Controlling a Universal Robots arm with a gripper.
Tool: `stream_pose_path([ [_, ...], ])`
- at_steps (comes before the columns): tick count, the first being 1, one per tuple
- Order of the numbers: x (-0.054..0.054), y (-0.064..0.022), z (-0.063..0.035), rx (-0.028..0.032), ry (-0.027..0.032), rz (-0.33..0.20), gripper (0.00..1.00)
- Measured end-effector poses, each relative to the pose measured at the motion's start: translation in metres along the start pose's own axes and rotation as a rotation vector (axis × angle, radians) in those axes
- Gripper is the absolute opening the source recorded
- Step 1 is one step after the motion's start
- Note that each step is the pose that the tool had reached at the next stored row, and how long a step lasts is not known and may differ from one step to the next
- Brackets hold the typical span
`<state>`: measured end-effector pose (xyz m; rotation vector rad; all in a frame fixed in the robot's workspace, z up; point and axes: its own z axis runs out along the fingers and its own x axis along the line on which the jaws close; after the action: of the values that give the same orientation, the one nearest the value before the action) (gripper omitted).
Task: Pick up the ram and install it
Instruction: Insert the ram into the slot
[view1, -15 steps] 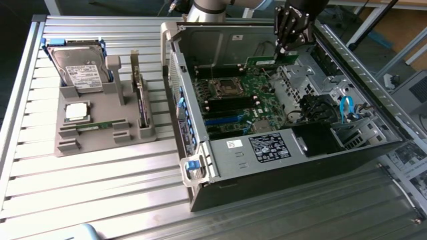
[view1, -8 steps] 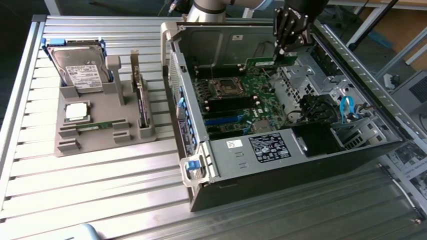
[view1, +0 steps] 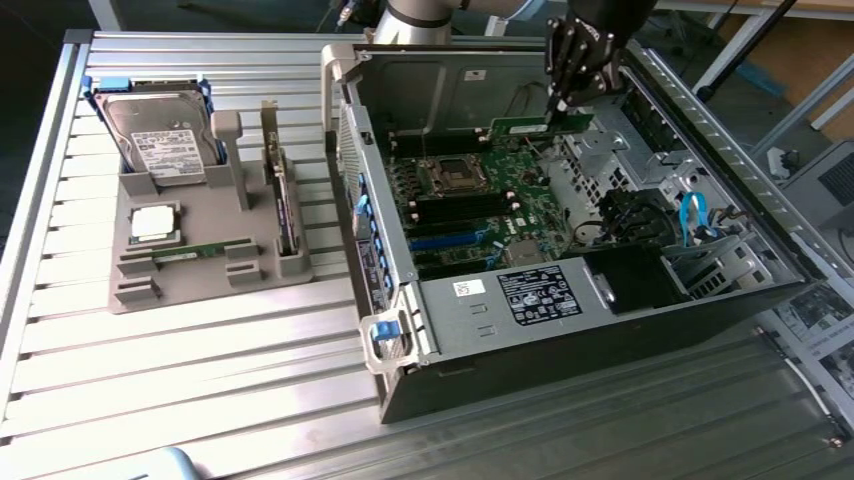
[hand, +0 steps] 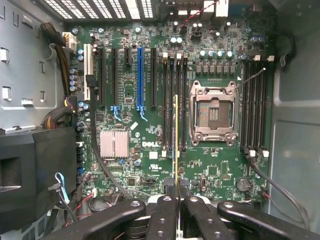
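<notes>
My gripper hangs over the open computer case and is shut on the ram, a narrow green board held on edge above the motherboard. In the wrist view the ram appears edge-on as a thin yellow-green line running out from between the black fingers of the gripper. It lines up with the group of long black memory slots beside the empty processor socket. Whether its lower edge touches a slot I cannot tell.
A grey holder at the exterior view's left carries a hard drive, a square silver processor, a small green stick and an upright card. Inside the case are blue cables, a black shroud and more slots.
</notes>
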<state>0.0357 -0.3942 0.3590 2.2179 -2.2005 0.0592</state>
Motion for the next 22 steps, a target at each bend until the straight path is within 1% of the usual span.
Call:
stream_pose_path([
  [22,-0.0003,0.0019,0.0077,0.0000,0.0006,0.000,0.12],
])
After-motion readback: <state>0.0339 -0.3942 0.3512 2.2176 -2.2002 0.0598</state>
